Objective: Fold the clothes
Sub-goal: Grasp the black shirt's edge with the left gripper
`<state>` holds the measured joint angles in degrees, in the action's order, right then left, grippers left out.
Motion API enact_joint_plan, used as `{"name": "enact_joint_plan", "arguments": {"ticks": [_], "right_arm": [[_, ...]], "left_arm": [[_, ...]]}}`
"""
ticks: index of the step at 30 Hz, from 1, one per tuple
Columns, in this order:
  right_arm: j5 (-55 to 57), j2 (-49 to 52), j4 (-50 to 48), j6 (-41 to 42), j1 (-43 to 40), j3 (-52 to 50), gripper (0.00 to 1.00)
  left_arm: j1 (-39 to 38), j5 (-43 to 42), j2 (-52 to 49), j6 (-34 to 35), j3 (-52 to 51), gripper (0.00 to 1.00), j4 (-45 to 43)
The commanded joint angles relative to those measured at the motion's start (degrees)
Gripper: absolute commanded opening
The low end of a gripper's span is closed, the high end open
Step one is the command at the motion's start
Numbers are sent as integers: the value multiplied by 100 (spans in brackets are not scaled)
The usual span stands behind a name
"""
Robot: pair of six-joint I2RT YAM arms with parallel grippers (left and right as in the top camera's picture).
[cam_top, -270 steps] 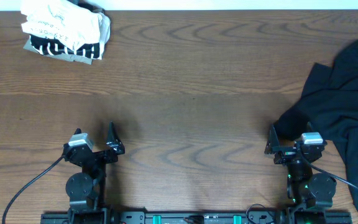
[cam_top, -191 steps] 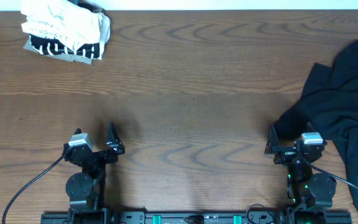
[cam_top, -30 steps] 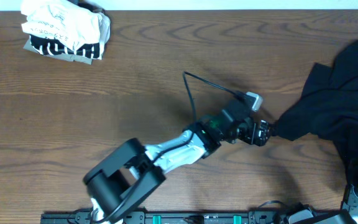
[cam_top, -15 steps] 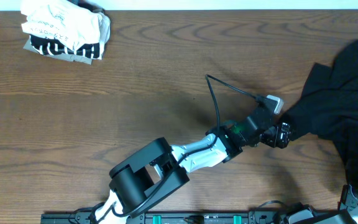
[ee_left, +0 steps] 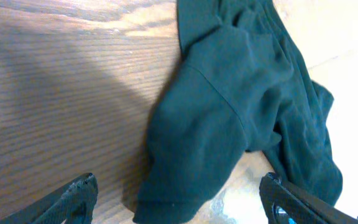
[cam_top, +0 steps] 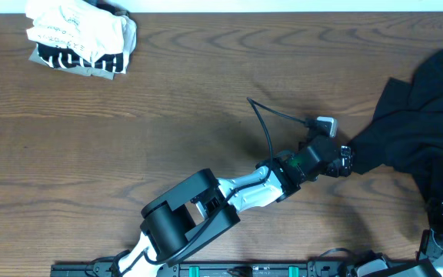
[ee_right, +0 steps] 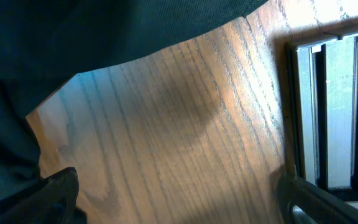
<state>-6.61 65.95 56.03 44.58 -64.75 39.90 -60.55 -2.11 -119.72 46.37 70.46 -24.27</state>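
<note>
The wooden table (cam_top: 206, 92) takes almost the whole overhead view, and most of it is bare. The black shirt (cam_top: 421, 131) is the next largest thing: it lies crumpled at the right edge of the table, partly out of the picture, with one sleeve (ee_left: 197, 143) stretched toward the middle. It is not spread flat, so in my judgement the folding is not yet begun and the shirt must first be pulled onto the free area. The left arm (cam_top: 237, 188) reaches diagonally across the table to this sleeve, probably because it is the nearest part to take. The left gripper (ee_left: 179, 202) stands wide, its two fingers on both sides of the sleeve end, and it holds nothing yet. The right gripper (ee_right: 179, 193) is low at the right corner, near the metal rail (ee_right: 334, 112); it is also wide and empty, with the shirt's cloth just above it. A white bundle (cam_top: 79, 38) with black letters rests far away at the top left corner.
</note>
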Motion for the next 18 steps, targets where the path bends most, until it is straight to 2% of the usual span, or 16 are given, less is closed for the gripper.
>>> {"name": "enact_joint_plan", "arguments": {"ticks": [1, 18], "right_arm": [[61, -4, 57, 57, -66, 2, 99], [83, -4, 103, 55, -66, 2, 99]], "left_arm": [[-55, 326, -153, 247, 107, 85, -35], [-249, 280, -540, 549, 577, 84, -70]]}}
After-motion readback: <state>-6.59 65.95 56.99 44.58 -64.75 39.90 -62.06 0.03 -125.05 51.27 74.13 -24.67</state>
